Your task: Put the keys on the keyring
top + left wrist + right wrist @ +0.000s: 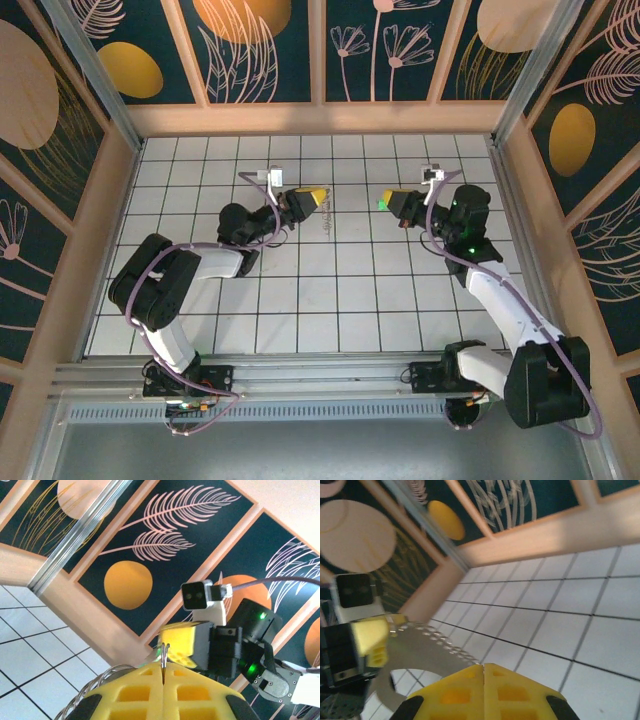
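1. Two pincers are facing each other tip to tip above the white tiled surface (340, 300), in the upper middle of the overhead view. The left pincer (318, 196) is sitting on the left and the right pincer (384, 201) on the right, slightly apart.
2. The left pincer is pressing together and pinching the keyring (165, 656), a thin metal loop standing edge-on out of its seam at the lower centre of the left wrist view.
3. The right pincer is also pressing together, its seam closed at the bottom of the right wrist view.
4. The green key (381, 205) is showing at the right pincer's tip in the overhead view; whether it is being gripped cannot be told.
5. A blurred silver arc (432, 641) is curving across the lower left of the right wrist view; whether it is the keyring cannot be told.
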Tool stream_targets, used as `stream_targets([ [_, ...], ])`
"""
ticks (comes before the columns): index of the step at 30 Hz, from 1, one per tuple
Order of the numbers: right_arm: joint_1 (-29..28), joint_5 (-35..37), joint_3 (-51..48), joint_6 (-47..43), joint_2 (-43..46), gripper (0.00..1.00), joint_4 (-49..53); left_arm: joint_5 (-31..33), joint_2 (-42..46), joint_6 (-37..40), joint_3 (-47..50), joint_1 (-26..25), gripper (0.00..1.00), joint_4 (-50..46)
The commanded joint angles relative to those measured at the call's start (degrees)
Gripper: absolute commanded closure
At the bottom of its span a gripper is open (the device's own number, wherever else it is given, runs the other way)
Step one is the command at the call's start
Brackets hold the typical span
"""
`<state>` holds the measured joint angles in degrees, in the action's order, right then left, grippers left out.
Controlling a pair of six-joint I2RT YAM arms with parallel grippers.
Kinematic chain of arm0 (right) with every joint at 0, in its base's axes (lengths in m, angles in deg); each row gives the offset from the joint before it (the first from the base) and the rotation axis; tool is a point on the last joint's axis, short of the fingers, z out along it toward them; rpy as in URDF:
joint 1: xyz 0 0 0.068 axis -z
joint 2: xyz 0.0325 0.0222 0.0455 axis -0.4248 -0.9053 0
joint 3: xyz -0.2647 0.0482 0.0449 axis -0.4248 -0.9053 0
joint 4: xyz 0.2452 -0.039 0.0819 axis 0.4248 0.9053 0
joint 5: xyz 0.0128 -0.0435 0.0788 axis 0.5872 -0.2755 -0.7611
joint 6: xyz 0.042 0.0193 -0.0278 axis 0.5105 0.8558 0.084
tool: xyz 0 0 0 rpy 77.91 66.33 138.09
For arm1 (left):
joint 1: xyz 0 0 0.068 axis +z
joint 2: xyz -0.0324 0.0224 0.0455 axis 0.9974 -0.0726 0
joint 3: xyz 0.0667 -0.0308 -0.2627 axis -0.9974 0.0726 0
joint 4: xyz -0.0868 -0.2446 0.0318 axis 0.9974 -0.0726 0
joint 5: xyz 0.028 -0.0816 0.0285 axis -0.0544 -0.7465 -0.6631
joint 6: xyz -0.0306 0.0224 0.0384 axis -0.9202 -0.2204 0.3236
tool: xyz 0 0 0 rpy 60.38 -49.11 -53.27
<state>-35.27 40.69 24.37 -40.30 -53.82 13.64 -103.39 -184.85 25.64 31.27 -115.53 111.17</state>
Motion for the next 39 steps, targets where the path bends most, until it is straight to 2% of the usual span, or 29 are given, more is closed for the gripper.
stream_targets([
  [1, 0.78, -12.45, 0.10, 0.98, -2.78, 1.00, -10.73, -2.20, 1.97, 4.72, -2.52, -0.53, 1.00, -4.23],
  [8, 0.87, -20.45, -0.32, 3.66, -6.16, 1.00, -19.12, -4.30, 4.29, 9.34, -4.82, -1.02, 1.00, -11.09],
  [17, 0.94, -25.98, -0.68, 4.50, -7.31, 1.00, -22.00, -4.94, 2.87, 13.03, -9.21, -2.54, 1.00, -17.58],
  [22, 0.78, -22.99, -0.98, 6.56, -7.23, 1.00, -23.87, -5.34, 2.66, 13.16, -10.12, -3.16, 1.00, -17.92],
  [30, -2.25, -11.91, -3.13, 9.50, -5.74, 1.00, -26.48, -5.22, 1.12, 14.06, -10.72, -3.66, 1.00, -19.41],
  [35, -5.39, -5.31, -2.88, 7.96, -4.60, 1.00, -24.55, -4.47, 1.91, 17.79, -11.03, -4.21, 1.00, -23.08],
  [39, -5.94, -2.44, -3.40, 8.37, -3.61, 1.00, -24.87, -1.97, 4.12, 24.01, -10.68, -4.75, 1.00, -27.70],
])
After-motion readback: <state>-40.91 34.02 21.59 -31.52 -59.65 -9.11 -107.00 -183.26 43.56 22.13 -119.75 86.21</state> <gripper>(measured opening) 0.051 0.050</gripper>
